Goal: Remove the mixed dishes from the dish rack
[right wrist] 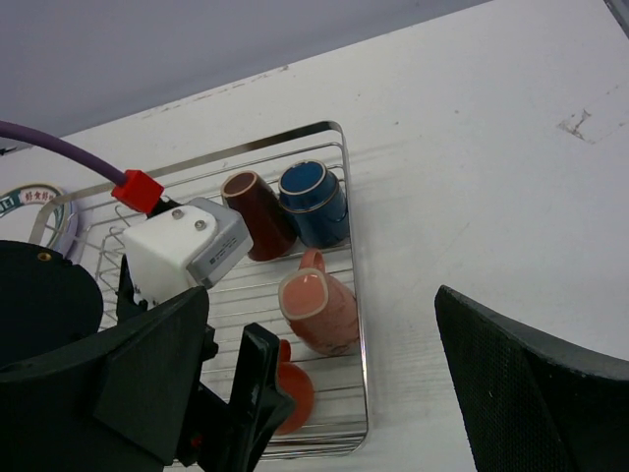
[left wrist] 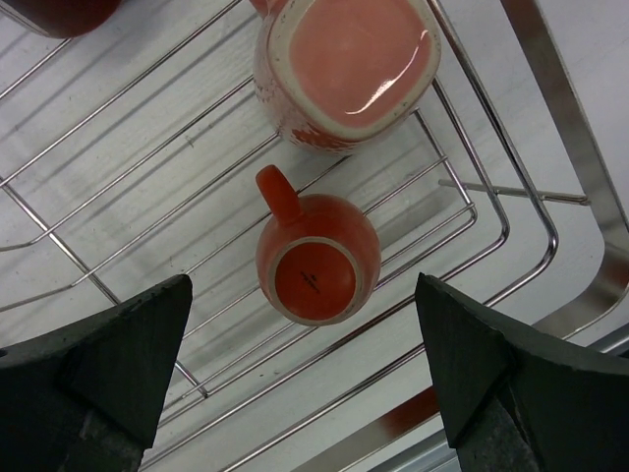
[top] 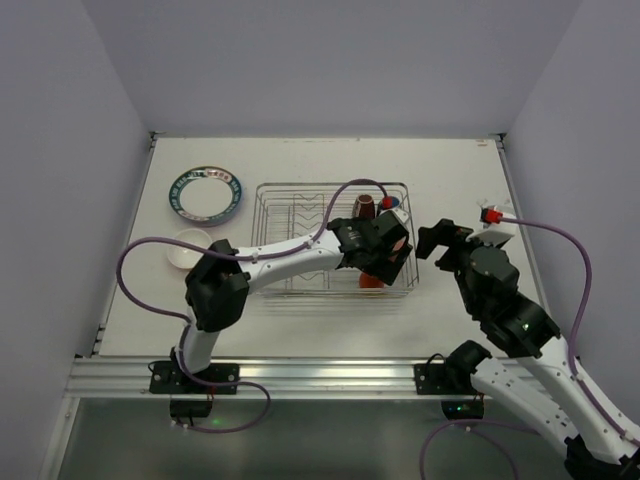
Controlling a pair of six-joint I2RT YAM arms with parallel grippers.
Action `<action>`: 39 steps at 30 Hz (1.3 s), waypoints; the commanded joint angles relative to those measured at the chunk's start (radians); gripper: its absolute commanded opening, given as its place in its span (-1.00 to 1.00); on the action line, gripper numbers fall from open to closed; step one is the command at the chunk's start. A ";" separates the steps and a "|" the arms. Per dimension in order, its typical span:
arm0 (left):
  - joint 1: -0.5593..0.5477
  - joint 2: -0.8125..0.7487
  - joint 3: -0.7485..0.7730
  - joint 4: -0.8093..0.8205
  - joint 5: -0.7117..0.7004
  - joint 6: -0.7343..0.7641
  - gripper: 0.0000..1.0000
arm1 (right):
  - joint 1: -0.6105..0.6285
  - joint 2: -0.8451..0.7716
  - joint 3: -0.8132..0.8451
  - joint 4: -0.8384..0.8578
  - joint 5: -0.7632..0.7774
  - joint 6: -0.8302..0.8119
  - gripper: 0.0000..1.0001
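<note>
The dish rack holds several mugs at its right end. In the left wrist view an orange mug stands upside down on the rack wires, with a pink mug also upside down beyond it. My left gripper is open and hovers above the orange mug, a little to its near side. It shows over the rack's right end in the top view. The right wrist view shows the maroon mug, blue mug, pink mug and orange mug. My right gripper is open and empty, just right of the rack.
A dark-rimmed white plate lies on the table left of the rack. A bowl with a white inside sits in front of it. Walls close in the table on the left, back and right. The left arm crosses over the rack's front.
</note>
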 commanded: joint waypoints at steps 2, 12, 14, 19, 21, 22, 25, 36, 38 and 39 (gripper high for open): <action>0.002 0.024 0.038 0.044 0.002 -0.014 1.00 | -0.003 -0.034 -0.012 0.020 0.028 0.030 0.98; 0.007 0.104 0.047 0.022 0.012 -0.022 0.79 | -0.003 -0.128 -0.039 0.050 0.037 0.029 0.98; 0.011 0.104 0.043 0.033 0.020 -0.022 0.67 | -0.003 -0.117 -0.039 0.050 0.028 0.024 0.98; 0.025 0.116 0.030 0.048 0.055 -0.025 0.40 | -0.003 -0.119 -0.039 0.052 0.022 0.021 0.98; 0.030 0.119 0.024 0.051 0.065 -0.027 0.33 | -0.001 -0.120 -0.041 0.055 0.022 0.023 0.98; 0.031 0.119 0.020 0.051 0.066 -0.028 0.23 | -0.003 -0.122 -0.042 0.055 0.019 0.020 0.98; 0.039 0.115 0.010 0.051 0.066 -0.028 -0.18 | -0.003 -0.120 -0.044 0.058 0.017 0.018 0.98; 0.062 -0.020 -0.076 0.091 0.000 -0.040 -1.00 | -0.003 -0.108 -0.047 0.064 0.013 0.015 0.98; 0.060 -0.040 -0.079 0.096 -0.004 -0.040 -1.00 | -0.003 -0.105 -0.047 0.064 0.011 0.015 0.98; 0.060 -0.046 -0.080 0.094 -0.012 -0.042 -1.00 | -0.003 -0.105 -0.047 0.066 0.011 0.015 0.98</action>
